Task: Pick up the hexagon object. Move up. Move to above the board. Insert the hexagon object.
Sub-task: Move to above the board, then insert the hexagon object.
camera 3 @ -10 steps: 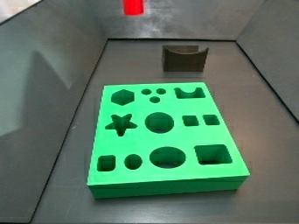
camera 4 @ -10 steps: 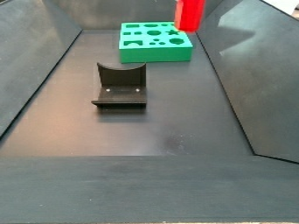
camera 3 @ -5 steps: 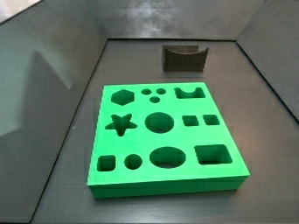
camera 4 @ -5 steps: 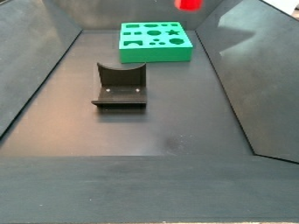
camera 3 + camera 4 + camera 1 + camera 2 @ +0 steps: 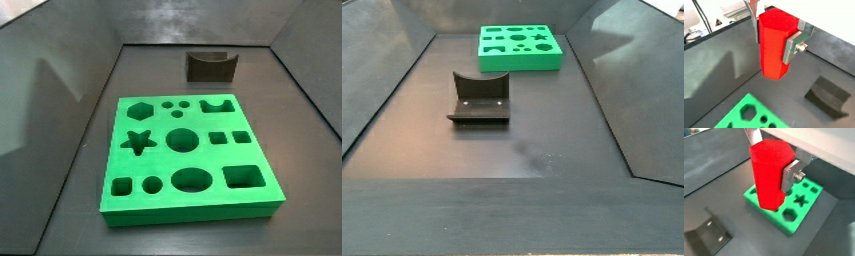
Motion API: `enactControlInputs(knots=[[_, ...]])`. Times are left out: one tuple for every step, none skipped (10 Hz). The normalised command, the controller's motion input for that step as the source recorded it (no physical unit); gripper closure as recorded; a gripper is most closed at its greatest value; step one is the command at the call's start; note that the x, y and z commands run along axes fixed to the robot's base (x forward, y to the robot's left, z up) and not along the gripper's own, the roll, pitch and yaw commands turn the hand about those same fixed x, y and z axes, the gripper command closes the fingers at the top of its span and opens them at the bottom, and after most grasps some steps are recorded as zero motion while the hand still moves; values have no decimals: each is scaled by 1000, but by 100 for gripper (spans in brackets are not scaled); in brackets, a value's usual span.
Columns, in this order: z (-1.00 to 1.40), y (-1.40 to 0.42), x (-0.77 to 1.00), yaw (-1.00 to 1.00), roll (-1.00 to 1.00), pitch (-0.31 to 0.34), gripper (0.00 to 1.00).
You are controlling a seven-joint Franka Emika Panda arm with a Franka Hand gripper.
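Green board [image 5: 187, 155] flat on dark floor, fixture [image 5: 210, 65] well behind; end effector out of frame.

The gripper [image 5: 776, 31] is seen only in both wrist views; in both side views it is out of frame. Its fingers [image 5: 796, 44] are flat silver metal plates with straight edges. One plate has a stepped outline, and a small round silver screw [image 5: 801, 176] sits on its outer face. Above the plates there is a pale, white housing [image 5: 817, 140] of the hand.
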Motion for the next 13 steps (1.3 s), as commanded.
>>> enactControlInputs(knots=[[280, -1000, 240, -59, -16, 157, 100], [283, -1000, 249, -29, -15, 138, 100], [250, -862, 252, 0, 4, 132, 100], [155, -522, 183, 0, 7, 127, 100], [100, -316, 134, 1, 13, 113, 100], [77, -225, 104, 6, 18, 102, 100], [-46, 0, 0, 0, 0, 0, 100], [-277, 0, -11, 17, 0, -63, 100], [-529, 0, -100, 80, 0, -159, 100], [-646, 0, -151, 114, 0, -187, 100], [-663, 0, -211, 117, 0, -193, 100], [-603, 0, -183, 149, 0, -167, 100], [-546, 14, -123, 220, 0, -147, 100]])
